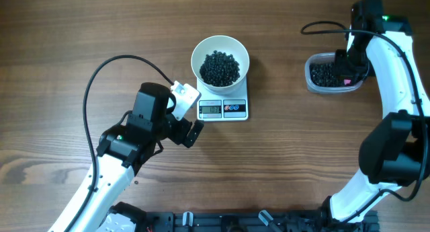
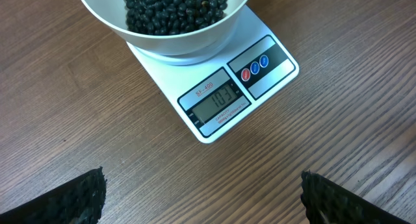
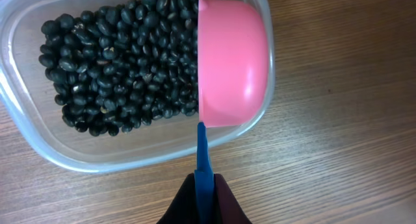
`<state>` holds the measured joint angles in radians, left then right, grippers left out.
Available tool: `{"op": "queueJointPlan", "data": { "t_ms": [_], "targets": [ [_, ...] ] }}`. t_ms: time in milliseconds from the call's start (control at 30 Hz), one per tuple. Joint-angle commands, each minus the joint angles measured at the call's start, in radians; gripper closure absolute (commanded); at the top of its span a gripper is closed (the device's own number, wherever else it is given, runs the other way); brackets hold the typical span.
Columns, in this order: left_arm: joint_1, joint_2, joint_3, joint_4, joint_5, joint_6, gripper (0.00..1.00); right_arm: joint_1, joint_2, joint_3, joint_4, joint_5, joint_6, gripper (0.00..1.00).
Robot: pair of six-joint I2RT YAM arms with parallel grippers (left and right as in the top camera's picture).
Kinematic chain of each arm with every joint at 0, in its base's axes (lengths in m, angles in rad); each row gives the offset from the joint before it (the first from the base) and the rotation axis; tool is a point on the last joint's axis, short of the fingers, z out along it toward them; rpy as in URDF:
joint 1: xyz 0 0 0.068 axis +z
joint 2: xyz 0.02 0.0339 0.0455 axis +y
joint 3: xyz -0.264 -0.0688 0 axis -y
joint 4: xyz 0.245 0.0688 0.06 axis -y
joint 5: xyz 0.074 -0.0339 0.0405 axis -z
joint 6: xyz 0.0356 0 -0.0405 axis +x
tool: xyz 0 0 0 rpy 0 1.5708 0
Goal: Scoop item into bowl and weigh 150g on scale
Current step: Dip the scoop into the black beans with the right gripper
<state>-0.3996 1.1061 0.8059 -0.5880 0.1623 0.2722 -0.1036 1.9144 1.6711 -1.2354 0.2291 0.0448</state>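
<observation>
1. The wooden surface [image 1: 67, 30] carries everything you are working with.
2. Your left end effector [image 2: 205, 208] hovers well above the surface just beside the display edge of the digital kitchen scale [image 2: 221, 100]. Its fingers are spread wide and there is nothing between them.
3. Your right end effector [image 3: 205, 201] is clamped tight on the blue handle [image 3: 203, 152] of the pink scoop [image 3: 231, 62], at the far right.
4. The scale sits near the middle, and you can read 103 on its display.
5. The white bowl [image 1: 194, 57] stands on the scale, leaving the display uncovered.
6. The clear plastic tub [image 3: 58, 152] rests well apart from the scale.
7. The scoop's cup is tipped at one end of the tub, rounded back toward the wrist camera, against the beans.
8. The black beans [image 1: 220, 67] form a heap in the bowl; more lie in the tub.
</observation>
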Motion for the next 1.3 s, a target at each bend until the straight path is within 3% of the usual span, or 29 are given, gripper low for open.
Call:
{"op": "queueJointPlan", "data": {
  "t_ms": [0,300,833,1267],
  "targets": [
    [0.004,0.003,-0.004,0.000,0.005,0.009,0.00,-0.002,0.029,-0.011,0.006,0.024,0.008,0.96],
    [0.005,0.003,-0.004,0.000,0.005,0.008,0.00,-0.003,0.046,-0.011,0.025,-0.015,0.006,0.96],
    [0.005,0.003,-0.004,-0.001,0.005,0.009,0.00,-0.003,0.077,-0.011,-0.001,-0.356,-0.182,0.96],
    [0.005,0.003,-0.004,-0.001,0.005,0.009,0.00,-0.087,0.077,-0.010,-0.014,-0.539,-0.201,0.96]
  ]
}}
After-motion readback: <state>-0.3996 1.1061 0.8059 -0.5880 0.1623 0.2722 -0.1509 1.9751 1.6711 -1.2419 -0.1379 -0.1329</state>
